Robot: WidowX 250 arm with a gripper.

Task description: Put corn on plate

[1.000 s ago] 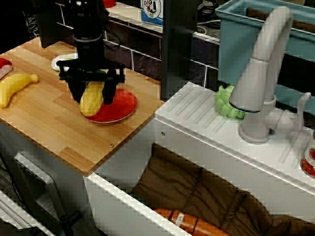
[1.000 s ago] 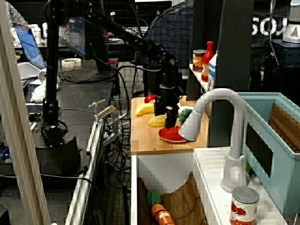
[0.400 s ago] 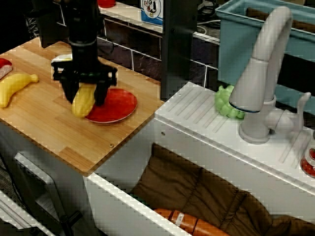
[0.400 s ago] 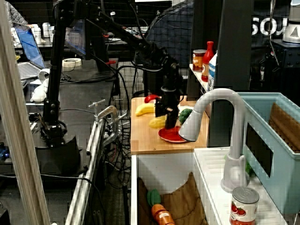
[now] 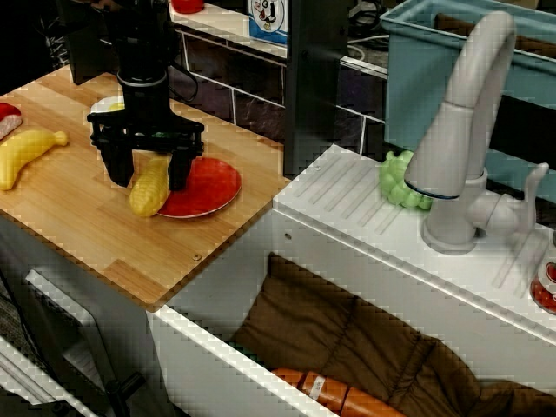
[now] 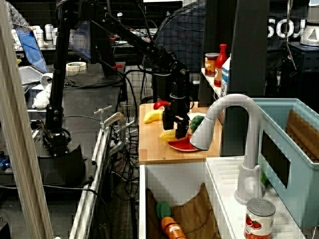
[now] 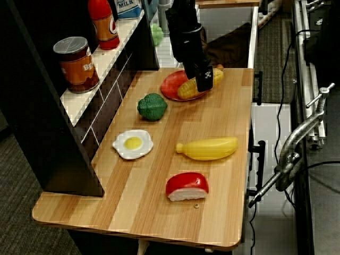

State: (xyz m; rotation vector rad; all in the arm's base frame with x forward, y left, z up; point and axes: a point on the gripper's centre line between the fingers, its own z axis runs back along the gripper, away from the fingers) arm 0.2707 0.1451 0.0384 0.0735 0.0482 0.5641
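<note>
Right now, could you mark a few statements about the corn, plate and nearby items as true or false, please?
1. The corn lies partly on the plate. True.
2. The gripper is over the banana. False: it straddles the corn; the banana lies apart.
3. The fried egg sits on the plate. False: it rests on the wooden board.
4. The broccoli lies between egg and plate. True.
5. The corn lies fully inside the plate's rim. False: one end overhangs the rim.

carton (image 7: 129, 7): "MILK" | dark panel (image 6: 280, 30): "SOU", cut off | other labels unreadable
</note>
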